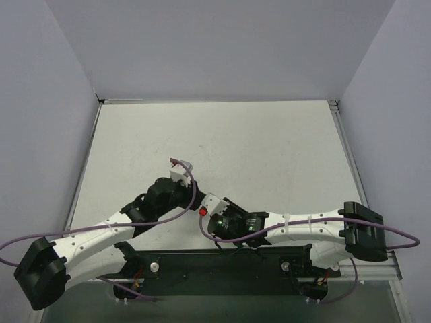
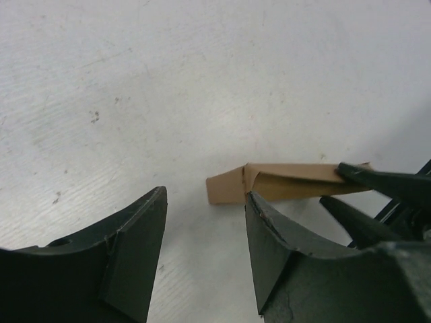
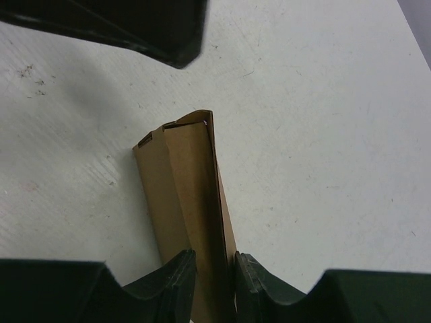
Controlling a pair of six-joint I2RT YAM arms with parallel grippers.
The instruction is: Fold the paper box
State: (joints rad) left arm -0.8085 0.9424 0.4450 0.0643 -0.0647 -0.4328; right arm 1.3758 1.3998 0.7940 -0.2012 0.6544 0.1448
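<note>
Our right tool (image 3: 214, 286) pinches one end of the paper box (image 3: 192, 195), a partly folded strip low over the bench (image 2: 202, 81). Our left tool (image 2: 205, 232) gapes empty beside the free end. The card looks light, thin and easily crushed, so we would grip flat panels beside the creases.

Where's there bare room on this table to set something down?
Bare table stretches beyond the left end effector and right end effector to the back wall, also along the right wall. Crowded at near centre, around both and the paper box.
</note>
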